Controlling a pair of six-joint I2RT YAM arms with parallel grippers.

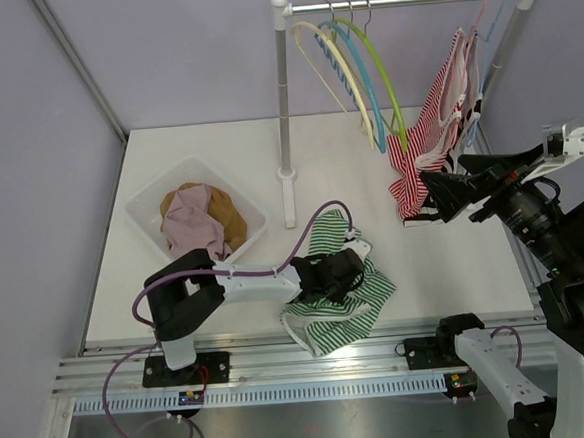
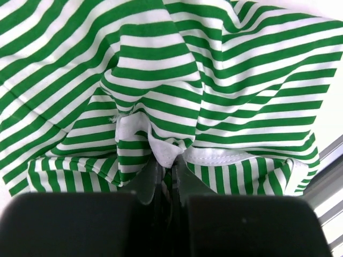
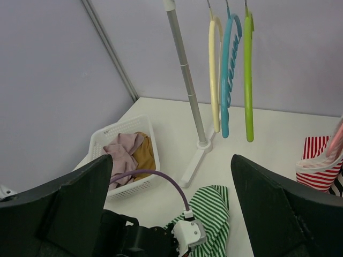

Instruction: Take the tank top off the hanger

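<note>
- At 6 o'clock on the table [image 1: 425,260], the green-striped tank top [image 1: 350,300] lies crumpled, off every hanger. The left gripper [image 2: 172,168] is pinched tight on a fold, with cloth burying its fingertips.
- At 2 o'clock, a red-striped tank top [image 1: 436,129] hangs on a pink hanger [image 3: 337,136]. The hanger is mostly hidden, and the right wrist view cuts it off.
- Just beside that top, the right gripper [image 1: 423,198] hovers with jaws wide apart, holding nothing.
- At 12 o'clock, a yellow hanger [image 3: 214,80], a blue hanger [image 3: 225,80] and a green hanger [image 3: 248,80] hang bare on the rack [image 1: 284,99].
- At 9 o'clock, a white basket [image 1: 144,217] holds pink and tan clothes.
</note>
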